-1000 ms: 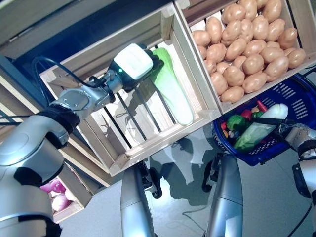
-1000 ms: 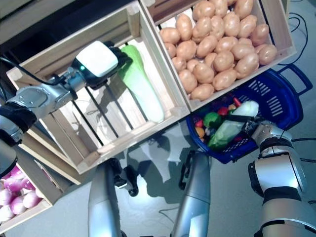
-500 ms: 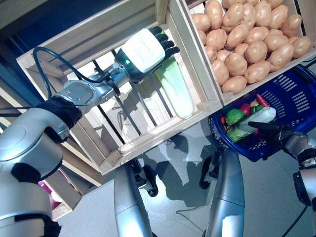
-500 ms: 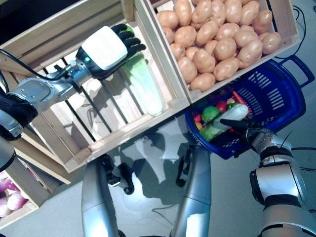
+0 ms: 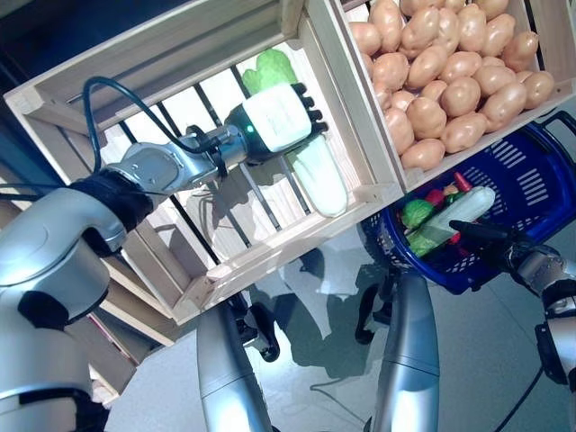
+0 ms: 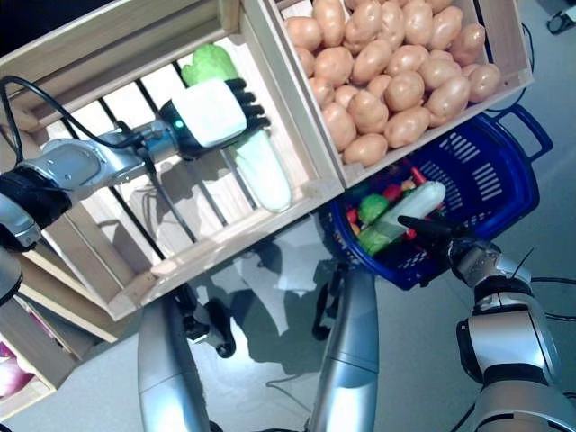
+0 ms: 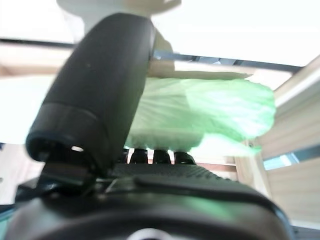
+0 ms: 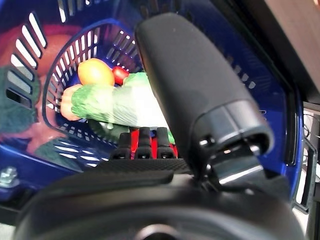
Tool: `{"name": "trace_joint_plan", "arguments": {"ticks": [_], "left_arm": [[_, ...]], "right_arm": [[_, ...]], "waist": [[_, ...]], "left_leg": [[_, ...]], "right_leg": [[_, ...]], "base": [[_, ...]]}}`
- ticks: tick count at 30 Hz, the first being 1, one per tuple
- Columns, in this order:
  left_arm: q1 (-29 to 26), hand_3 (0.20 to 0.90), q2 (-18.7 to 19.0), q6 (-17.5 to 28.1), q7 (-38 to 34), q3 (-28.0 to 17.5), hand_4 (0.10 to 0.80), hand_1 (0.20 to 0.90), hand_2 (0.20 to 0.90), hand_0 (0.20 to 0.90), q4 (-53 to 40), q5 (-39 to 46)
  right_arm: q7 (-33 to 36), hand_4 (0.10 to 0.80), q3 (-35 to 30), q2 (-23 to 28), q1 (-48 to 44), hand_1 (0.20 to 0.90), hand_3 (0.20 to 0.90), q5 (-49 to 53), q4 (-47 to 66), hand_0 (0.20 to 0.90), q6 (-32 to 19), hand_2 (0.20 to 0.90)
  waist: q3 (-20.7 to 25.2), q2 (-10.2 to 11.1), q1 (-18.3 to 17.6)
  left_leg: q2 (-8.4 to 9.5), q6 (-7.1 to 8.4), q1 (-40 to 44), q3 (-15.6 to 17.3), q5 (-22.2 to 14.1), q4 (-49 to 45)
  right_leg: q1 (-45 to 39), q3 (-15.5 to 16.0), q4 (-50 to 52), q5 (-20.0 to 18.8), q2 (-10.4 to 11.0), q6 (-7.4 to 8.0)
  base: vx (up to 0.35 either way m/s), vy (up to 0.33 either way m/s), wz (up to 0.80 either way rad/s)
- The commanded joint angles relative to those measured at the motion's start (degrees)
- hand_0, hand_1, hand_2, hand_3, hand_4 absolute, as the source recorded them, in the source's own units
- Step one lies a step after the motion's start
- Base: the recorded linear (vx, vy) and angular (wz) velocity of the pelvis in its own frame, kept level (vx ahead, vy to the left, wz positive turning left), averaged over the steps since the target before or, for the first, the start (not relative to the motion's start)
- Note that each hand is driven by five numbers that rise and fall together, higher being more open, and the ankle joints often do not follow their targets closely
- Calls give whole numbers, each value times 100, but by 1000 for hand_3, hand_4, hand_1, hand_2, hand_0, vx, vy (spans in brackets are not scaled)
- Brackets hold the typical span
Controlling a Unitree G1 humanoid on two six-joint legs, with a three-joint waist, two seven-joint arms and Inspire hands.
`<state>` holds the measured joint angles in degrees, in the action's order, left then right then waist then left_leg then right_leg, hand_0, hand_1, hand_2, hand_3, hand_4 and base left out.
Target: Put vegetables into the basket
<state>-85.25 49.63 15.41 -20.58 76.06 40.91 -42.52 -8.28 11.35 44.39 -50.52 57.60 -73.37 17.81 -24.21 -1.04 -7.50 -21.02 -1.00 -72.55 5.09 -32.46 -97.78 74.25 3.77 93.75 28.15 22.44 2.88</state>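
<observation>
I see a slatted crate point(image 5: 193, 279) on the left with a cabbage point(image 5: 315, 166) lying in it, under my left hand point(image 5: 274, 121). The potato crate point(image 5: 445, 72) adjoins it on the right. Below that, the basket point(image 5: 531, 193) holds vegetables point(image 5: 441, 216), my right hand point(image 5: 513, 256) at its rim.

No text, label, number or sign can be read in any view: the wooden crates point(image 5: 360, 144), the blue basket point(image 5: 531, 193) and the vegetables carry no legible print.
</observation>
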Motion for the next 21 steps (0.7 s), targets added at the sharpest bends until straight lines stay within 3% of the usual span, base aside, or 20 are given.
{"name": "trace_joint_plan", "arguments": {"ticks": [1, 8, 9, 10, 11, 16, 21], "left_arm": [[-127, 900, -39, -737, 627, -93, 800, 900, 900, 900, 718, 233], [-107, 900, -218, -848, 1055, -234, 800, 900, 900, 900, 1131, 326], [-116, 811, -225, -873, 1163, -244, 740, 811, 811, 811, 1173, 335], [-109, 505, -229, -894, 1166, -248, 536, 505, 505, 505, 1253, 383], [-108, 300, -235, -887, 1183, -269, 400, 300, 300, 300, 1311, 425], [15, 300, -80, -695, 864, -536, 400, 300, 300, 300, 1432, 493], [271, 300, 244, -547, 445, -951, 400, 300, 300, 300, 1343, 492]], "right_arm": [[-182, 800, -370, 165, 389, 900, 900, 517, -32, 900, -666, 900], [-289, 800, -471, 213, 290, 900, 900, 869, 363, 900, -1028, 900], [-274, 800, -496, 225, 292, 900, 900, 897, 437, 900, -1158, 900], [-262, 800, -528, 225, 286, 900, 900, 913, 539, 900, -1300, 900], [-258, 800, -543, 235, 277, 900, 900, 938, 626, 900, -1362, 900], [153, 800, -683, 105, 374, 900, 900, 881, 1611, 900, -2016, 900], [1037, 800, -768, 10, 754, 900, 900, 246, 2400, 900, -2113, 900]], "waist": [[534, 120, -137], [568, 204, -187], [578, 211, -198], [582, 221, -212], [588, 228, -220], [647, 233, -253], [693, 225, -322]], "left_leg": [[-279, 833, -188, -642, 102, 440], [-358, 814, -232, -668, 127, 417], [-373, 811, -236, -666, 132, 419], [-381, 814, -232, -666, 134, 433], [-389, 812, -226, -662, 138, 443], [-426, 770, -63, -606, 155, 617], [-501, 725, 308, -457, 218, 976]], "right_leg": [[79, -485, -362, -466, 257, 432], [112, -484, -360, -485, 267, 438], [111, -480, -371, -486, 273, 439], [102, -475, -391, -493, 274, 451], [96, -470, -405, -498, 276, 454], [-66, -403, -567, -534, 303, 484], [-478, -296, -926, -622, 312, 527]], "base": [[0, 0, 0], [-8, 12, -4], [-10, 7, -8], [-10, 8, -8], [-14, 15, -8], [-2, 21, -3], [6, 61, -7]]}}
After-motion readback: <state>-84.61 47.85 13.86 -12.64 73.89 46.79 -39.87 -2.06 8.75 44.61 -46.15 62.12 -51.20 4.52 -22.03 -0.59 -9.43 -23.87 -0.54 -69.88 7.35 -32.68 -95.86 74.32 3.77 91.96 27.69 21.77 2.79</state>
